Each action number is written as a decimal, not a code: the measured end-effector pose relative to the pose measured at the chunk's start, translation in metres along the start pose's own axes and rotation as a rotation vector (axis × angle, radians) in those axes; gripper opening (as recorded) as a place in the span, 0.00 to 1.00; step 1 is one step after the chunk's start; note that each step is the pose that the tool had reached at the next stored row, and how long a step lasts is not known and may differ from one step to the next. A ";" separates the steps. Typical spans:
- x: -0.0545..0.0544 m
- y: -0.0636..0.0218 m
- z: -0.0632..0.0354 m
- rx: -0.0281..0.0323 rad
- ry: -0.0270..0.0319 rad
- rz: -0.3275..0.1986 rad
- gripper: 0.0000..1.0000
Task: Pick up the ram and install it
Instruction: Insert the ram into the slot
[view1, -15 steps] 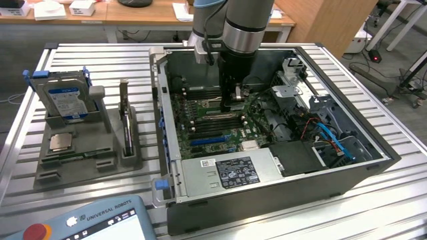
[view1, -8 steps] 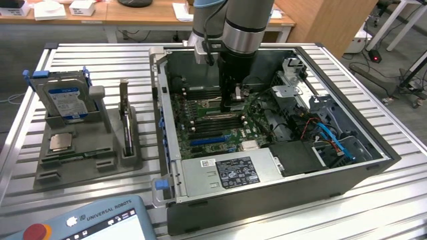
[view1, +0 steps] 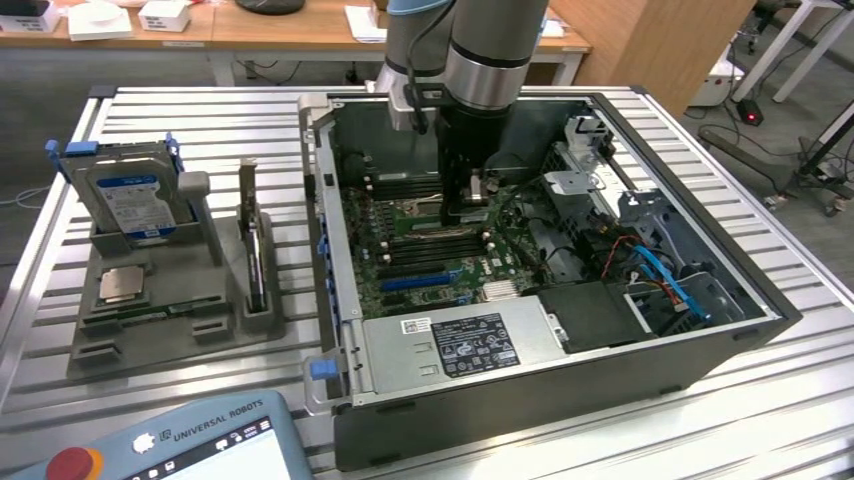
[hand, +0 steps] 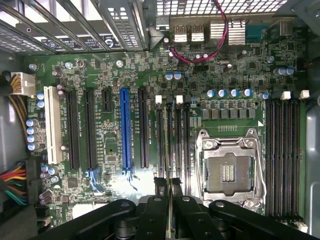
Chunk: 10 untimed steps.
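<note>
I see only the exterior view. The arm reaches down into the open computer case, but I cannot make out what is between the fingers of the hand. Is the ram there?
Observer: In the wrist view the hand is shut on a thin board seen edge-on, which looks like the ram.
Operator: Over what does it stand?
Observer: Over the group of memory slots right beside the processor socket, on the side toward the blue card slot.
Operator: Is that socket filled?
Observer: No, it stands empty.
</note>
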<state>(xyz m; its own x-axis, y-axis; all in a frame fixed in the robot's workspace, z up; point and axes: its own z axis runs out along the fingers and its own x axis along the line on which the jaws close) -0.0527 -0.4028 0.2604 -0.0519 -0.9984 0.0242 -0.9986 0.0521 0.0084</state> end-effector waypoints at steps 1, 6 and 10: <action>0.000 0.0000 0.0005 0.0000 0.0001 0.000 0.13; 0.000 0.0000 0.0030 0.0000 0.0003 0.000 0.13; 0.000 0.0000 0.0050 0.0001 0.0011 0.000 0.13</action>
<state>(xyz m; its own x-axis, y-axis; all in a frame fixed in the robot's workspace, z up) -0.0527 -0.4028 0.2553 -0.0519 -0.9983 0.0252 -0.9986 0.0521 0.0083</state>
